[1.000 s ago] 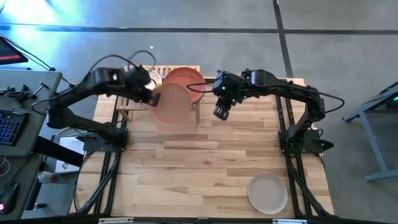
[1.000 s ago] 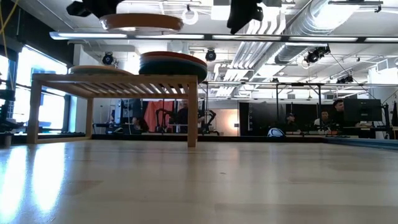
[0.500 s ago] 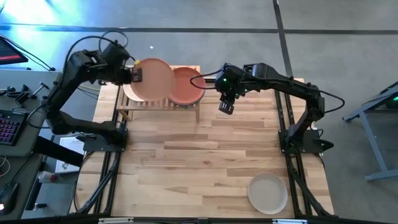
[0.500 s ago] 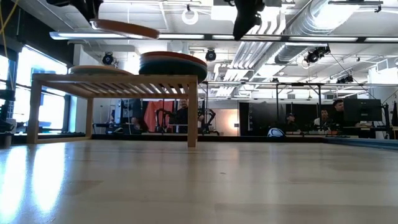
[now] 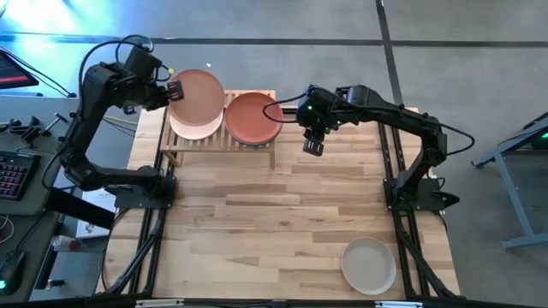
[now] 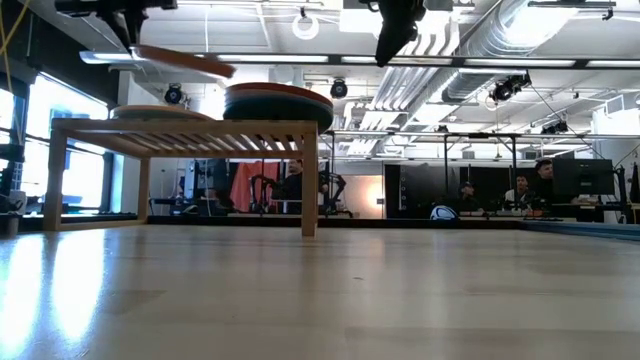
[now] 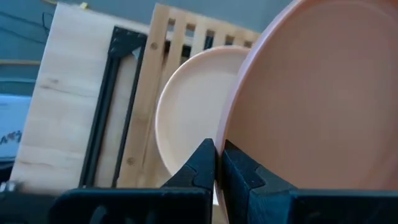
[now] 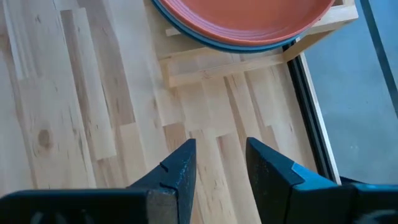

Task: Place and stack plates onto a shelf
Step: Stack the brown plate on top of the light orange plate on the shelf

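Observation:
My left gripper [image 5: 171, 91] is shut on a salmon-pink plate [image 5: 197, 92] above the left half of the light-wood shelf [image 5: 171, 151]. Under it, a paler peach plate [image 7: 186, 118] lies flat on the slats. On the shelf's right half sits a stack topped by a terracotta plate [image 5: 253, 117], with a blue plate [image 8: 217, 42] beneath. My right gripper [image 5: 312, 145] hangs open over the bare table, just right of the shelf, with nothing between its fingers [image 8: 177, 168]. A beige plate [image 5: 368, 263] lies on the table near the front right corner. My left gripper pinches the salmon-pink plate's rim [image 7: 222, 140] between its two fingers, at the plate's left edge. The fingers come slanting down from the left. The plate is lifted clear above the shelf and tilted, its free right edge [image 6: 222, 70] lower than the held side.
Black frame rails [image 5: 396, 162] run along both sides of the table. A desk with a keyboard [image 5: 13, 171] stands past the left edge. Bare wood [image 5: 257, 231] spreads from the shelf to the near edge. People sit in the room behind [image 6: 520, 190].
My left gripper has swung with the plate from in front of the shelf toward the far left, and now holds it over the shelf's left half. The plate has gone from about level to tilted, right edge down. My right gripper has rolled a little and hardly shifted.

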